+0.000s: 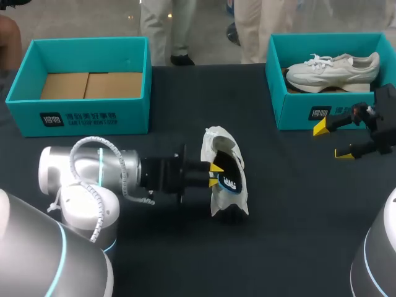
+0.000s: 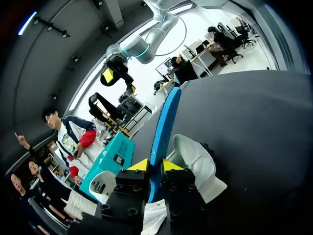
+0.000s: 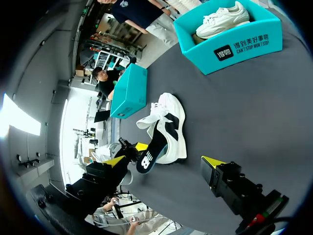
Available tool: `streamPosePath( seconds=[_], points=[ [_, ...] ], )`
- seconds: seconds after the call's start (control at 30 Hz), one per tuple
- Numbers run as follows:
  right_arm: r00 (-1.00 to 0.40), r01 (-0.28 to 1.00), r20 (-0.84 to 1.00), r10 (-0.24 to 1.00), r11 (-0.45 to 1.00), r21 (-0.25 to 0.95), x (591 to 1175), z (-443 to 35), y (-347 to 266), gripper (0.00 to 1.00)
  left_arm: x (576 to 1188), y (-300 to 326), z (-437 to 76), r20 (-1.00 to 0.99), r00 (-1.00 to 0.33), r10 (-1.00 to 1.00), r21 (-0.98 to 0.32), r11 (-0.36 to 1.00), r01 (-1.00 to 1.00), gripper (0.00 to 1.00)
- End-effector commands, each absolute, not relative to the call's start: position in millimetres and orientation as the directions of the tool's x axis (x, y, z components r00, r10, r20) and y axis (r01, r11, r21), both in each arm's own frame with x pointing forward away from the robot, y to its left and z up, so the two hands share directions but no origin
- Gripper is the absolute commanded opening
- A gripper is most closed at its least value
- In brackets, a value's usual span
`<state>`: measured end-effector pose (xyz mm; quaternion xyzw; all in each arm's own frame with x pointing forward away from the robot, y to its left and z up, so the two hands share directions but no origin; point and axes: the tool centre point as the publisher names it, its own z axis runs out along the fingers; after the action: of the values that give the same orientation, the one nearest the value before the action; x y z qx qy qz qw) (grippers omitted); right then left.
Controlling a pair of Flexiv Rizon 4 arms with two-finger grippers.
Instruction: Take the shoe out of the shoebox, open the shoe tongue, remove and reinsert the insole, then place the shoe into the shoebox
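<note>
A white shoe (image 1: 218,141) stands on its sole at mid-table, opening facing up. Its dark insole (image 1: 231,177), blue along the edge, sticks partly out of the shoe. My left gripper (image 1: 215,175) is shut on it. In the left wrist view the blue insole edge (image 2: 164,122) runs up between the yellow tips of the left gripper (image 2: 155,165), with the shoe (image 2: 196,155) just beside it. The right wrist view shows the shoe (image 3: 172,128), insole (image 3: 152,152) and left gripper (image 3: 128,153). My right gripper (image 1: 333,141) hangs open and empty in front of the right shoebox.
An empty teal shoebox (image 1: 79,115) stands at the back left. A second teal shoebox (image 1: 297,111) at the back right holds another white shoe (image 1: 331,70). Dark tabletop lies between the boxes and around the centre shoe.
</note>
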<state>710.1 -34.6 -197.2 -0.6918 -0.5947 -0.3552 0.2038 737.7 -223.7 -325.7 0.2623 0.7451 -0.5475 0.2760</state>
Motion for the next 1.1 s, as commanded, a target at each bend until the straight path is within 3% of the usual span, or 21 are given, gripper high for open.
streamPosePath(
  seconds=[0.03,0.67,0.7,0.73,0.77,1.07,1.1],
  points=[
    [0.043,0.967,0.732,0.68,-0.211,0.139,710,-197,-34,1.0,739,-227,-332,-0.696,-0.709,0.11,-0.666,0.269,0.696,0.0],
    [0.043,0.967,0.732,0.68,-0.211,0.139,710,-197,-34,1.0,767,-234,-352,-0.736,-0.665,0.128,-0.6,0.332,0.728,0.0],
    [0.043,0.967,0.732,0.68,-0.211,0.139,710,-197,-34,1.0,767,-234,-352,-0.734,-0.667,0.128,-0.601,0.334,0.726,0.16],
    [0.043,0.967,0.732,0.68,-0.211,0.139,710,-197,-34,1.0,766,-233,-351,-0.729,-0.674,0.117,-0.61,0.333,0.719,0.44],
    [0.043,0.967,0.732,0.68,-0.211,0.139,710,-197,-34,1.0,765,-232,-349,-0.728,-0.676,0.116,-0.613,0.331,0.717,0.53],
    [0.043,0.967,0.732,0.68,-0.211,0.139,710,-197,-34,1.0,747,-223,-335,-0.728,-0.675,0.124,-0.619,0.305,0.724,0.38],
    [0.043,0.967,0.732,0.68,-0.211,0.139,710,-197,-34,1.0,745,-223,-334,-0.727,-0.675,0.128,-0.62,0.301,0.724,0.33]
  ],
)
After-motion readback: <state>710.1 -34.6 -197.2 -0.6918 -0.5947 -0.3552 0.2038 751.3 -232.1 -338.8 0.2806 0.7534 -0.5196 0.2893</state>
